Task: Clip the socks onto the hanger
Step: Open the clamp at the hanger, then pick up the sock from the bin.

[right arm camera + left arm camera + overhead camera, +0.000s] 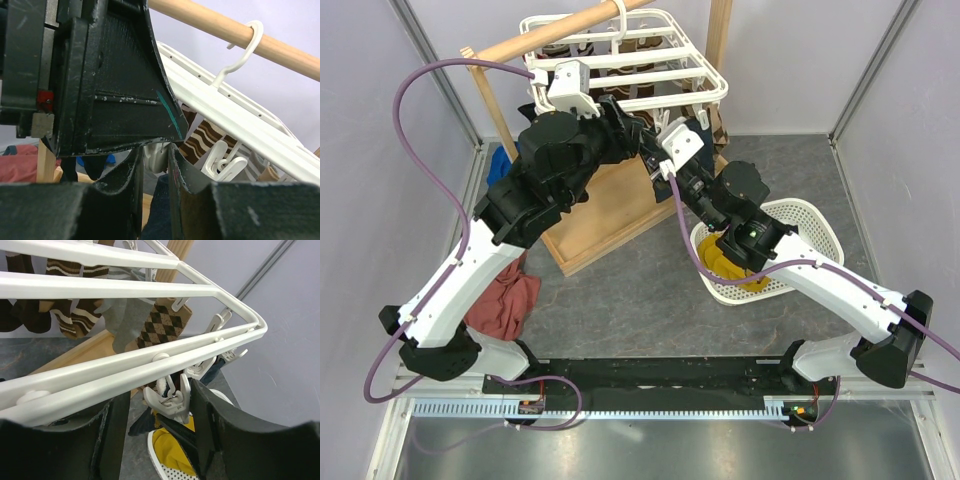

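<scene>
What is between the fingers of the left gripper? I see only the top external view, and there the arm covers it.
Observer: A white clip peg of the hanger. The left gripper is open, with one finger on each side of it.
Operator: And the other arm, does it carry something?
Observer: Its wrist view shows a white clip peg pinched in the right gripper.
Operator: Which socks hang on the frame already?
Observer: A brown argyle sock, a grey sock and brown striped socks.
</scene>
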Available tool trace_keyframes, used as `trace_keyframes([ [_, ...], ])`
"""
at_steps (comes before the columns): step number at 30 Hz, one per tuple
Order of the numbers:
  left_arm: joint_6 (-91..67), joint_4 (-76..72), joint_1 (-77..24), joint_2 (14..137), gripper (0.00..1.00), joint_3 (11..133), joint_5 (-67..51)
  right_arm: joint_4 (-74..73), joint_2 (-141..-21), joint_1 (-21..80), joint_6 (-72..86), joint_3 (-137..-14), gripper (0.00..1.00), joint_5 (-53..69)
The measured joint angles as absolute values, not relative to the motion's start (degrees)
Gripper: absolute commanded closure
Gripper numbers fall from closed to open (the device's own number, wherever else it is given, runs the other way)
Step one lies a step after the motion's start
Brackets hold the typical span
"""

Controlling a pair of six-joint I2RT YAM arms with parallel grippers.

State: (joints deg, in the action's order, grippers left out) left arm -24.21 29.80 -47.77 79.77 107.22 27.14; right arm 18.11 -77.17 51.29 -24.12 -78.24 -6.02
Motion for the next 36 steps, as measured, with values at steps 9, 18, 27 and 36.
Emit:
trace_keyframes([
  [9,-25.3,28.5,-47.8,79.6,0.47,107.1,28.4,19.3,-77.2,51.6,-24.5,-77.3,1.00,-6.7],
  [18,-26.7,26.5,-47.8,78.8,0.71,105.3,28.4,20.1,-77.2,51.7,-24.5,-76.5,0.99,-7.3],
  [27,-27.1,24.8,-47.9,77.6,0.98,103.0,28.3,19.6,-77.1,51.9,-22.4,-75.7,0.56,-7.6],
  [36,-23.2,23.0,-47.3,76.4,0.96,100.4,29.3,9.0,-73.0,52.5,-15.2,-74.3,0.28,-9.3],
])
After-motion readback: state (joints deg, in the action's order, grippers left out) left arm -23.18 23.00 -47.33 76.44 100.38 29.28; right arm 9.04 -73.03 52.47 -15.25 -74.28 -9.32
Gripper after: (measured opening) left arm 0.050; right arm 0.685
